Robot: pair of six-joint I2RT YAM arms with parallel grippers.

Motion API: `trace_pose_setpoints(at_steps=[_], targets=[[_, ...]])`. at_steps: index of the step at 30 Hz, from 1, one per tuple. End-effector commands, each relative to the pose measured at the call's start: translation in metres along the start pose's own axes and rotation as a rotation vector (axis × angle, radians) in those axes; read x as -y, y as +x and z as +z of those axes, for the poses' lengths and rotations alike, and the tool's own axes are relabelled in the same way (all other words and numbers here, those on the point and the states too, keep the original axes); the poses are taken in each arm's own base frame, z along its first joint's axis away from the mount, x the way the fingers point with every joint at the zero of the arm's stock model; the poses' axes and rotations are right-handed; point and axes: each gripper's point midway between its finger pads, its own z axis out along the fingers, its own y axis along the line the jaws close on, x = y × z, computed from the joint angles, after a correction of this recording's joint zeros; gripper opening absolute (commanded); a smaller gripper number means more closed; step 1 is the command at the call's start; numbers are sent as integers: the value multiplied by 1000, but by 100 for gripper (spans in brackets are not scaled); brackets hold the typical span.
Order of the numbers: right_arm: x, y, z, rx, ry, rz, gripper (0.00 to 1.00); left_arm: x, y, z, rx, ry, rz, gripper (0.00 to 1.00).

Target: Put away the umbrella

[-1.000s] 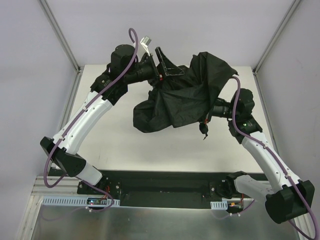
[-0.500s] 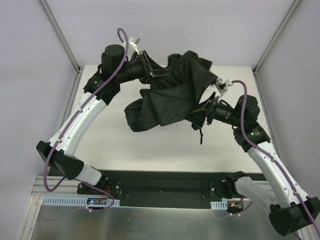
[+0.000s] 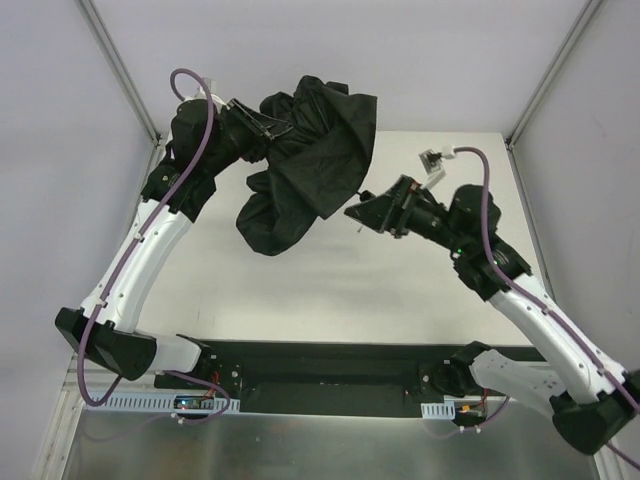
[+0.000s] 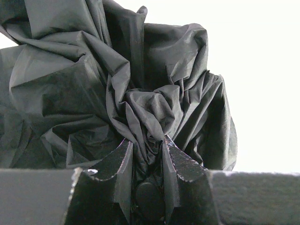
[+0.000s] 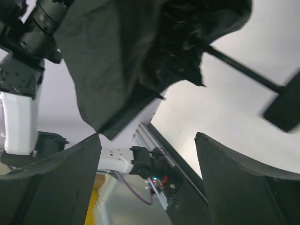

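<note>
The umbrella (image 3: pixel 312 150) is a crumpled bundle of black fabric hanging in the air over the table's back left. My left gripper (image 3: pixel 272 128) is shut on a bunch of its canopy. In the left wrist view the fabric (image 4: pixel 93 79) fills the frame, and the gripper (image 4: pixel 147 146) pinches a fold of it. My right gripper (image 3: pixel 362 210) stands open just right of the bundle, with nothing between its fingers (image 5: pixel 147 140). From the right wrist I see the canopy (image 5: pixel 122 51) above, with the thin shaft (image 5: pixel 239 68) and black handle (image 5: pixel 283 110) sticking out to the right.
The white table (image 3: pixel 330 290) lies below the hanging bundle. Aluminium frame posts (image 3: pixel 118 70) stand at the back corners. The black mounting plate (image 3: pixel 320 365) runs along the near edge. The left arm (image 5: pixel 18 112) shows in the right wrist view.
My left gripper shut on the canopy and carried the umbrella to the left. My right gripper let go of the umbrella, opened wide and swung left.
</note>
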Motion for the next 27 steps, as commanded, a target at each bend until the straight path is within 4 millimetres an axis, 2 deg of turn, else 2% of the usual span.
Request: trace_pose_setpoints(at_steps=[1,3,9,13,14,17,21,23,27], targets=[[-40,-31,39,73,-68,88,81,21,-27,2,142,51,-97,0],[-51,-38,52,66,-90,88,79,17,-29,6,156,38,-107,0],[-55,-53,75,94,-106,70,62,12,-25,12,136,27,-99,0],[-43,-65,73,100,-84,45,24,12,-19,12,102,46,-63,0],[-42,-67,69,94,-89,47,21,12,-19,11,95,52,-48,0],[-41,-81,51,45,-139,72,1,8,-17,9,65,71,-7,0],[-46,-89,38,-40,-193,194,1,10,-11,7,28,115,55,0],[-54,-87,35,-84,-230,199,1,14,-7,7,4,144,76,0],[-56,-84,31,-83,-236,210,1,17,-1,7,-28,172,69,0]])
